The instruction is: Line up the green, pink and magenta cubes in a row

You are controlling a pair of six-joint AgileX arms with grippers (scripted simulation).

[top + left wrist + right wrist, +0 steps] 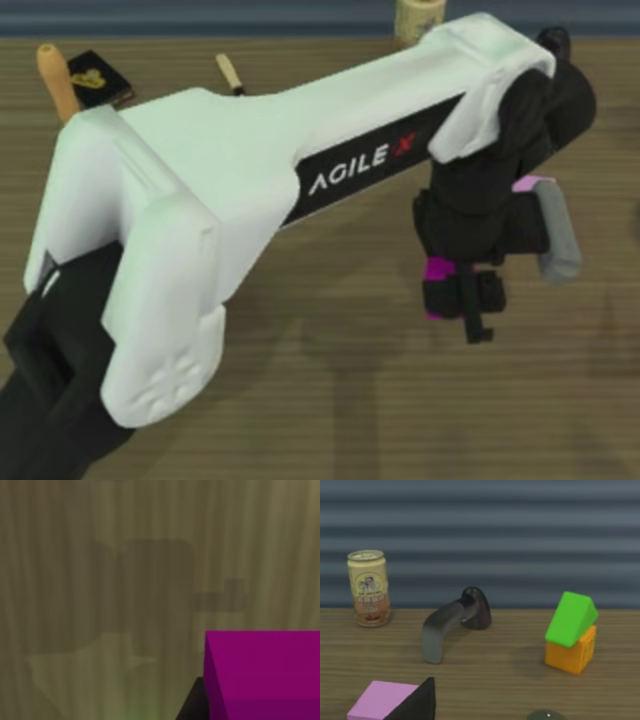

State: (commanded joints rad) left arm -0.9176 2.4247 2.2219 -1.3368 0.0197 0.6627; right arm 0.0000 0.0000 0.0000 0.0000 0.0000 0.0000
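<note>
Magenta cube (437, 268) sits between the black fingers of the left gripper (462, 300), near the right side of the wooden table (350, 400). The fingers are closed on it. In the left wrist view the magenta cube (262, 675) fills one corner, with a bit of black finger (195, 702) beside it. The big white left arm (250, 190) reaches across the table from the left. The pink cube (530, 184) peeks out just beside the gripper, mostly hidden by the arm. Next to it lies a grey scanner (558, 235). The right wrist view shows the pink cube (382, 700), the scanner (452, 622), a drink can (368, 587) and a green wedge on an orange block (571, 632). I cannot see the right gripper.
</note>
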